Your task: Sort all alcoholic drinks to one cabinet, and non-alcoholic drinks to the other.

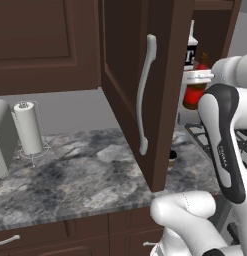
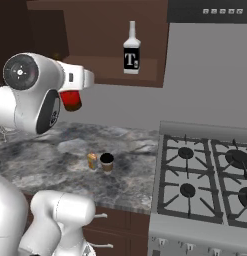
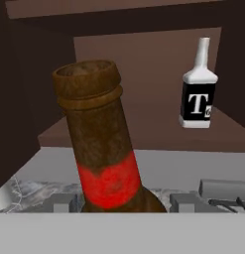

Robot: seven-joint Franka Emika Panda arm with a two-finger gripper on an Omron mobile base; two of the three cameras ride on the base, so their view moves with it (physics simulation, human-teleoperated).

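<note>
— Well, the gripper (image 1: 199, 76) has its jaws clamped on the brown bottle (image 3: 101, 149), lifted high beside the open cabinet (image 2: 145, 35) where the white bottle (image 2: 131, 50) already stands on the shelf board.

— What worries you?

— The open door (image 1: 145, 85) hangs just left of the arm, and the white bottle stands near the shelf's front edge. I'd guess a careless swing could clip either and knock it off.

— And the soft drinks?

— The small carton and coffee cup (image 2: 107, 162) wait side by side on the counter (image 2: 55, 155), left of the stove (image 2: 205, 180).

— Anything you can't see?

— The fingers themselves, behind the wrist; and the brown bottle's base is cut off in the hand view.
</note>
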